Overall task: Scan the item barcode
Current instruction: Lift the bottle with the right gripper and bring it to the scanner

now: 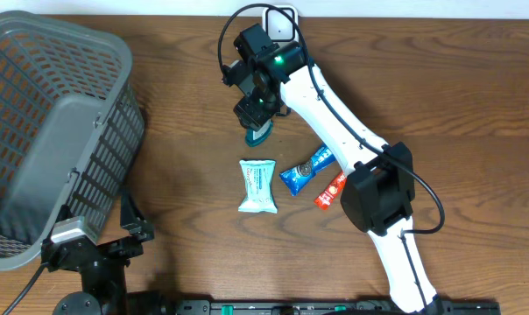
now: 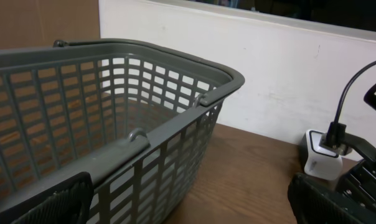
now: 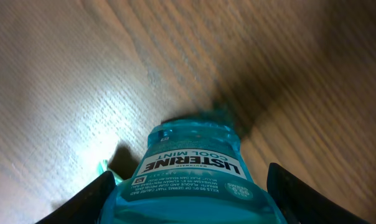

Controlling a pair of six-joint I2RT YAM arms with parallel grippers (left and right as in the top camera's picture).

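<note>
Mouthwash bottle (image 3: 191,186): a clear, teal-tinted plastic body filled with blue-green liquid is shown, located near the middle of the table's (image 1: 440,79) far half, under the right gripper (image 3: 189,173). Its long axis is directed away from the right wrist camera and down toward the wood. In that view the label is seen inverted, so the foot of the label, and with it the base end, lies farthest from the camera. Whether the base rests on the table cannot be told. "LISTERINE" is printed in large dark capitals on a white band, with "COOL MINT" beside it. The finer lines of print are too small to be read. A dark shadow is cast on the wood at the far end.

The bottle is flanked on both sides by the right jaws; they are most likely pressed against it. The jaws of the left gripper (image 2: 189,193) are spread wide, beside a grey basket (image 1: 54,131).

A pale blue packet (image 1: 257,185), a dark blue packet (image 1: 306,169) and a red packet (image 1: 330,191) are laid flat nearer the front edge, apart from the bottle.
</note>
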